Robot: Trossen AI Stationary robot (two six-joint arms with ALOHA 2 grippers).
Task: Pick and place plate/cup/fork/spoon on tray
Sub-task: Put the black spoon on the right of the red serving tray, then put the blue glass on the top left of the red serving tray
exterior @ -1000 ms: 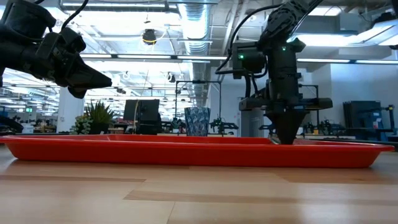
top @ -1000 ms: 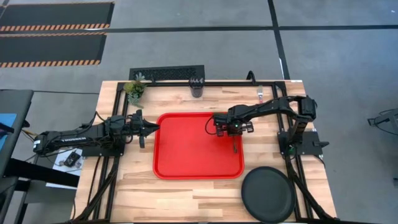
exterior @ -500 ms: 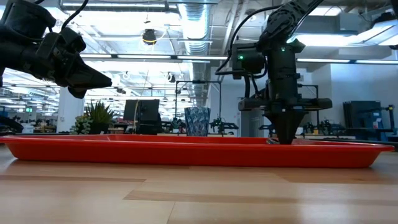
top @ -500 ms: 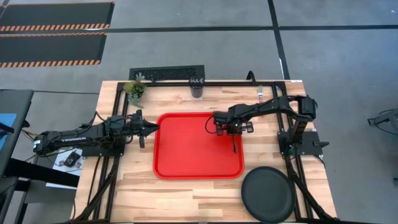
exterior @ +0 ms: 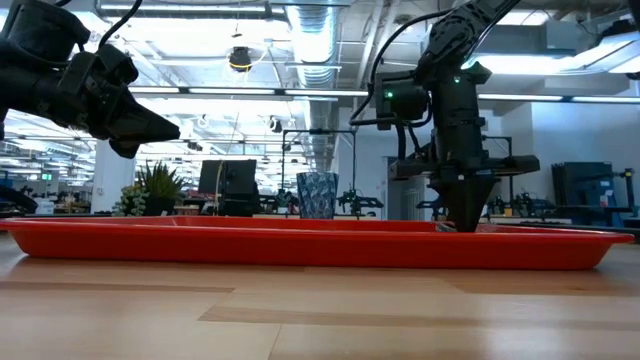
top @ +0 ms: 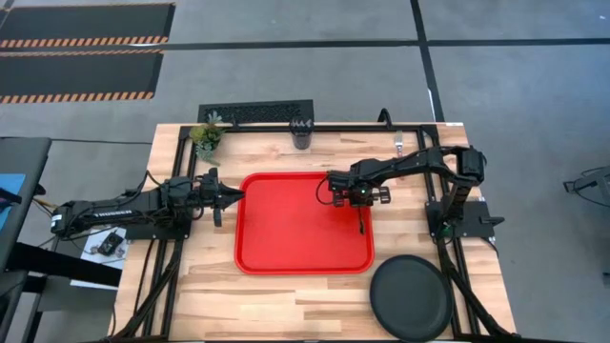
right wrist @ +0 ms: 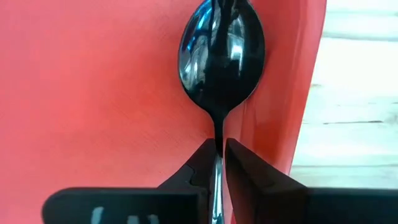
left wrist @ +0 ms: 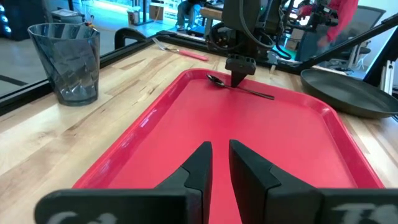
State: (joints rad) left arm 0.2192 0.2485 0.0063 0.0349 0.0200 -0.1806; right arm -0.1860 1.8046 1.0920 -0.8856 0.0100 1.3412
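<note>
Spoon [top: 360, 221] lay on the red tray [top: 286, 238] near its right edge in the high view, under the right gripper [top: 359, 202], while the left gripper [top: 235, 194] waited at the tray's left edge. Right wrist view showed its fingers [right wrist: 245, 171] pinching the spoon's [right wrist: 222, 59] thin neck; left wrist view showed the left fingers [left wrist: 198, 168] nearly pressed together, holding nothing.

Red tray [top: 286, 238], right claw [top: 360, 202] apparently over spoon [top: 361, 222], plate [top: 410, 297] off-tray
</note>
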